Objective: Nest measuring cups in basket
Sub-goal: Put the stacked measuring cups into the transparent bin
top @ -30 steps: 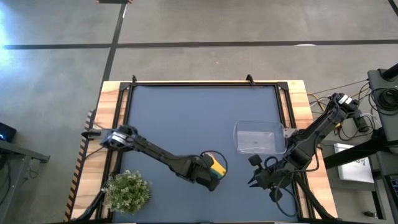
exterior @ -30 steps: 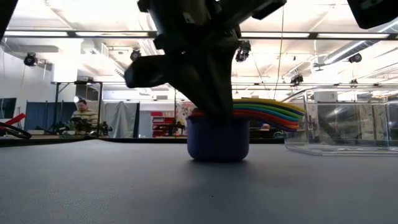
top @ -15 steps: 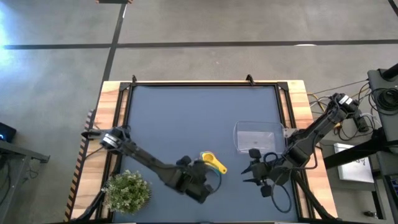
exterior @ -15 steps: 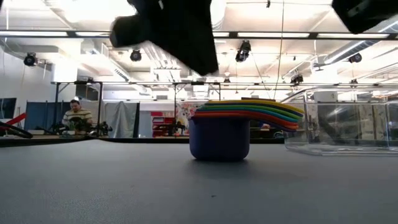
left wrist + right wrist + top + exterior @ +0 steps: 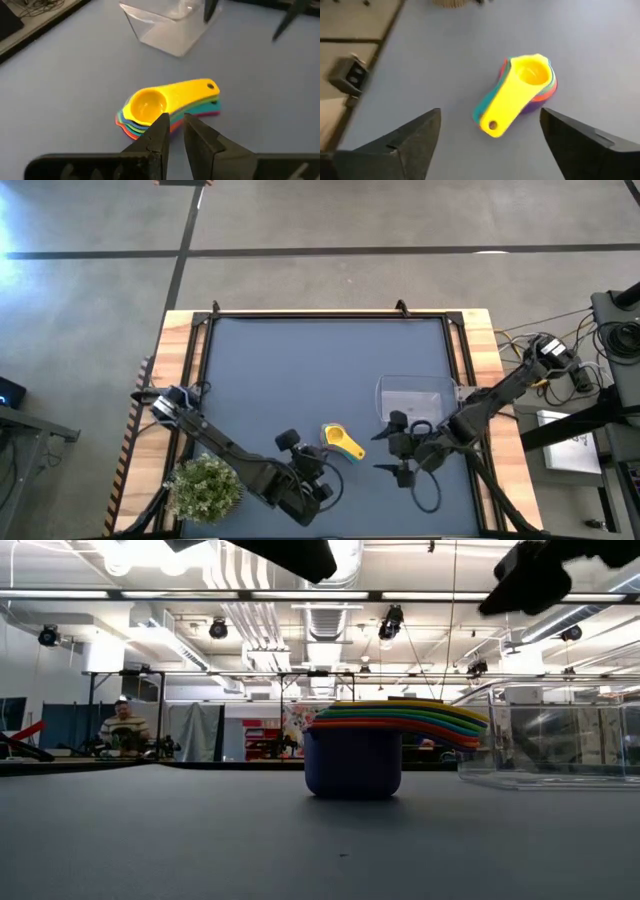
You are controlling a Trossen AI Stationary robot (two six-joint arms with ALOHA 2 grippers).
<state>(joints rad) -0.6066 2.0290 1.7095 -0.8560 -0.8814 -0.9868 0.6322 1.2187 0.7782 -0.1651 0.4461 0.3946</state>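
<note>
The measuring cups stand nested in one stack on the mat, the yellow one on top and the blue one resting on the table. Their handles fan out toward the near right; the basket is clear and stands to the right of the stack. My left gripper is shut and hovers above the table on the stack's near-left side, touching nothing. My right gripper is open wide and raised between the stack and the table's right edge, pointing at the cups.
A green potted plant stands at the near left corner beside my left arm. The table has a raised black frame. A person sits far off in the room behind the table.
My left gripper has risen off the stack of cups, rolling as it went and staying shut. My right gripper has opened wide and moved toward the table's left, closer to the cups. The stack has stayed in place.
</note>
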